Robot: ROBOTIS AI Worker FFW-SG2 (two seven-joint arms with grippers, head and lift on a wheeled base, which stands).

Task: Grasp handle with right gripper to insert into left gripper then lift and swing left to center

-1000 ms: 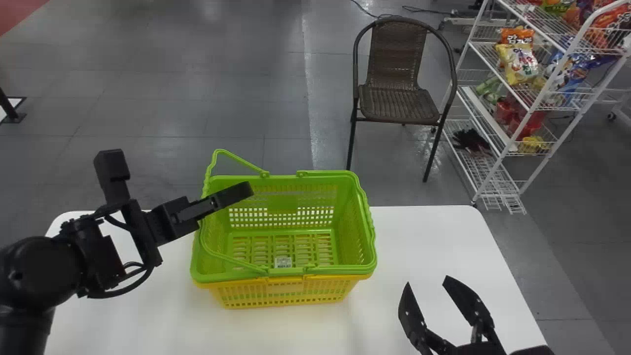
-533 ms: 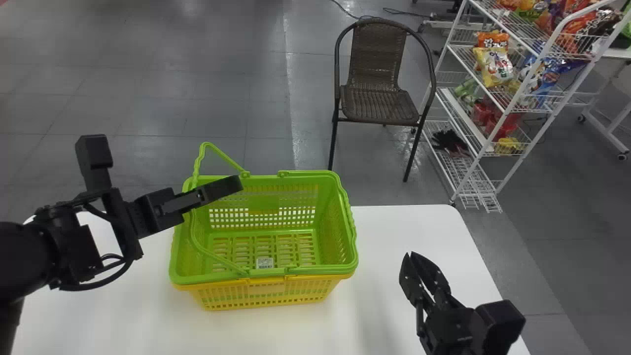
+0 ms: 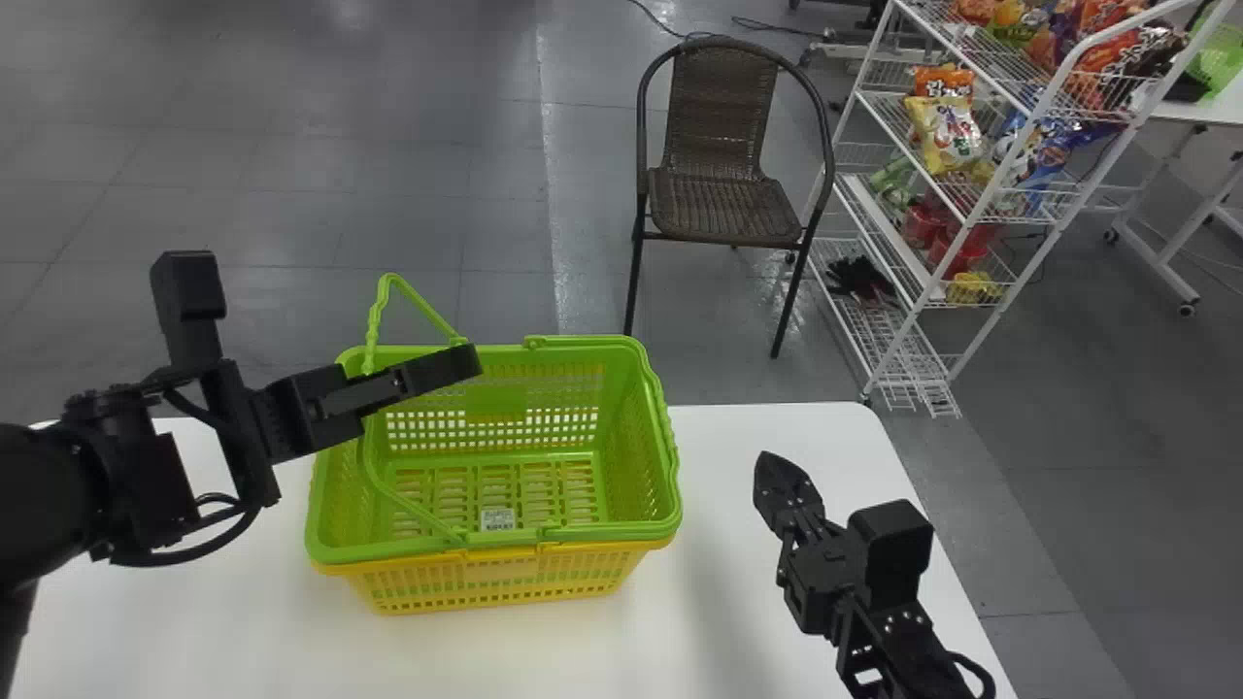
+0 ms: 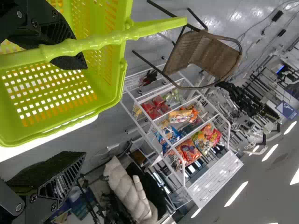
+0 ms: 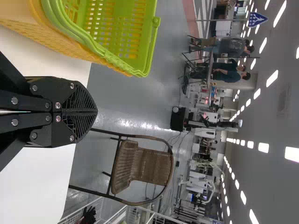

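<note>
The green basket (image 3: 607, 531), nested in a yellow one (image 3: 505, 580) left on the surface (image 3: 723, 631), looked light but springy, its slim left handle (image 4: 107, 39) best taken mid-grip, beside the widely spread left tool (image 4: 85, 110), the right tool (image 3: 760, 458) pressed together at near right.

The green basket (image 3: 636, 456) is smooth plastic, the table (image 3: 738, 592) matt, the chair (image 3: 723, 204) roughly woven.

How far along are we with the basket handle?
Not done yet: one handle of the green basket is raised, near the open left gripper. In hand: nothing; the shut right gripper is right of the baskets. Left to do: seat the handle, close, lift, swing; the green basket sits nested in the yellow one.
</note>
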